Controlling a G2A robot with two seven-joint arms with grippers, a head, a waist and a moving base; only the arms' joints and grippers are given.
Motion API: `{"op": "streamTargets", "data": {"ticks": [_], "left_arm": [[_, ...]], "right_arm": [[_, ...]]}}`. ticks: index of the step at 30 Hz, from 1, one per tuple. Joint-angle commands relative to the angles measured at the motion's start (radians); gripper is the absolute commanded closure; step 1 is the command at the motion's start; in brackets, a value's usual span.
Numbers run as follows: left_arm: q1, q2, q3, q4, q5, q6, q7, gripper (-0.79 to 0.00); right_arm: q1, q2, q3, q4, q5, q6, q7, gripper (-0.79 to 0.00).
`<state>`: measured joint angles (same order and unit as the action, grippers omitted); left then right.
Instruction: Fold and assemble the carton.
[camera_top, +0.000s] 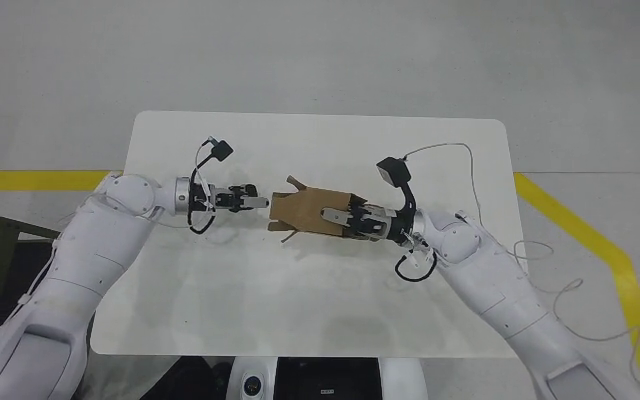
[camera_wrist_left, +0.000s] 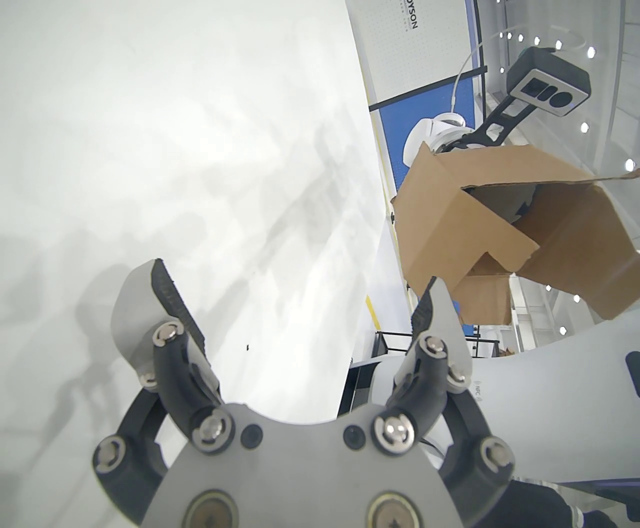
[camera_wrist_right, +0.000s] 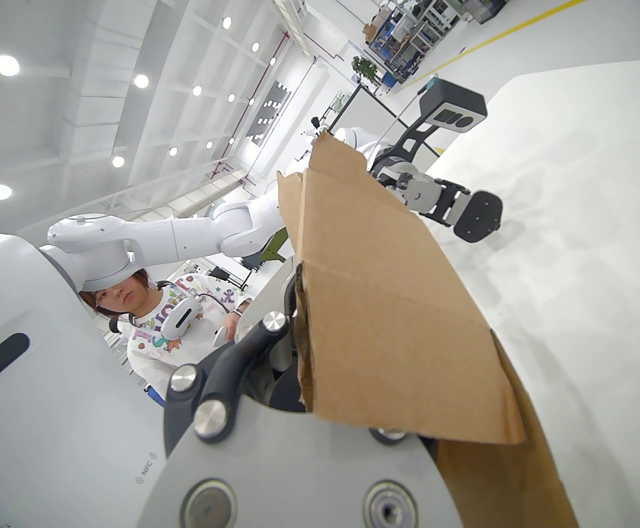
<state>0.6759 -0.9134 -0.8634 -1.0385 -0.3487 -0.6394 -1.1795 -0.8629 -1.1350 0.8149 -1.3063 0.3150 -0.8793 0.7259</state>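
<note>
Small lettering, apparently, on white panel (camera_wrist_left: 425, 60)

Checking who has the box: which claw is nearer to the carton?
Right. The right claw grips the carton at one end; the left claw is open, just short of the opposite end.

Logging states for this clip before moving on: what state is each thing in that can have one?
carton: opened into a tube, end flaps not yet folded in, gripped at one end.
left gripper: open, empty, facing the carton's free open end, not touching it.
right gripper: shut on a wall of the carton.
</note>
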Motion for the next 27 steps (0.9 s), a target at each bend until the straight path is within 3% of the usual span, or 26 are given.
{"op": "streamTargets", "data": {"ticks": [1,27], "left_arm": [[-0.003,-0.004,0.003,-0.006,-0.007,0.001,-0.002,-0.785],[-0.013,0.003,0.009,-0.095,-0.071,0.027,-0.028,-0.785]], "right_arm": [[0.007,-0.005,-0.006,0.007,0.001,-0.003,-0.003,0.0],[0.068,-0.061,-0.063,0.057,0.042,-0.03,0.038,0.0]]}}
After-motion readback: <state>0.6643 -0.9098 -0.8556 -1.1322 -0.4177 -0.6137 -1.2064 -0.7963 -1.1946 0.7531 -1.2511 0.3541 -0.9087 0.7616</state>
